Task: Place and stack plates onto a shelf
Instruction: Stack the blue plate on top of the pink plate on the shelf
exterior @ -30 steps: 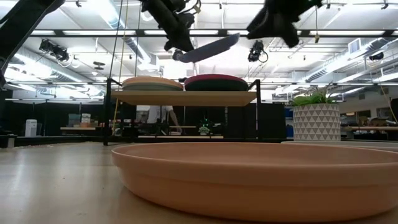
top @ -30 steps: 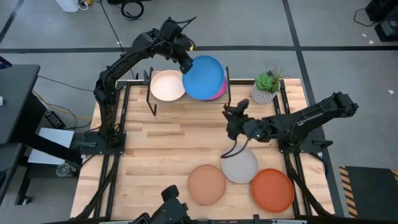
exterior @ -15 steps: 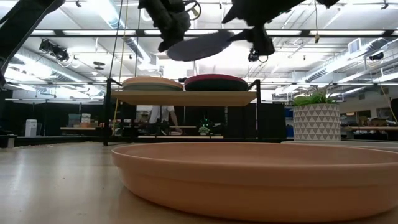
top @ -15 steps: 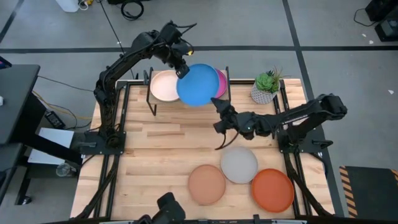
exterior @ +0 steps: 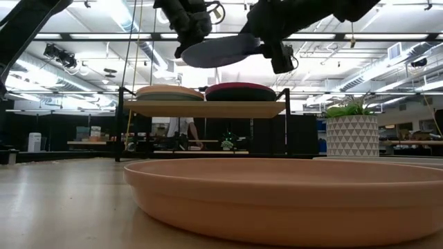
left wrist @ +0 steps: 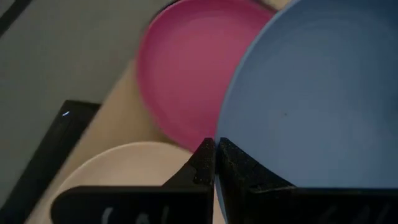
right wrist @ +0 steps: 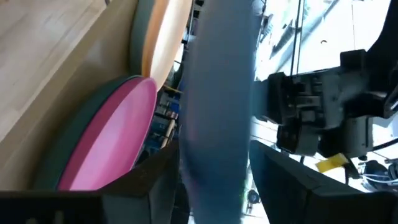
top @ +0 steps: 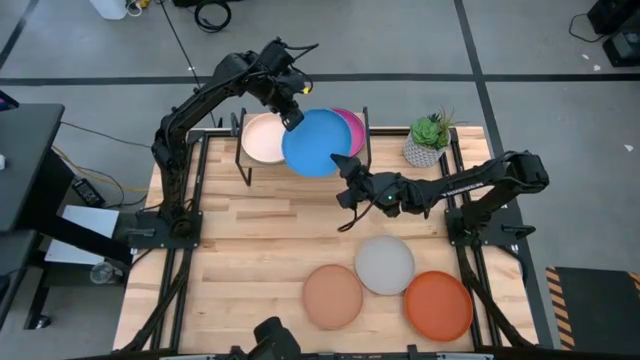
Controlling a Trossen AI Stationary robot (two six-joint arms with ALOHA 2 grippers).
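Observation:
My left gripper is shut on the bright blue plate, which hangs in the air over the front of the shelf. My right gripper is at the plate's near-right rim, open, with one finger on either side of the rim. On the shelf, a cream plate tops the left stack and a magenta plate tops the right stack, over a dark teal one. The tan-peach plate, grey plate and orange plate lie flat on the table. My left gripper pinches the blue plate's far-left rim between its two fingers, coming from the far side and slanting down. The plate is lifted clear and nearly level. My right gripper has the plate's near-right rim between its open fingers; whether they touch it, I cannot tell.
A potted plant in a white pot stands at the table's far right, beside the shelf. The tan-peach plate fills the low view's foreground. Bare slatted tabletop lies between the shelf and the three loose plates.
My left gripper has carried the blue plate toward the table's near-left, and the plate has gone from tilted to nearly level. My right gripper has moved level toward the far edge, ending at the blue plate's near-right rim.

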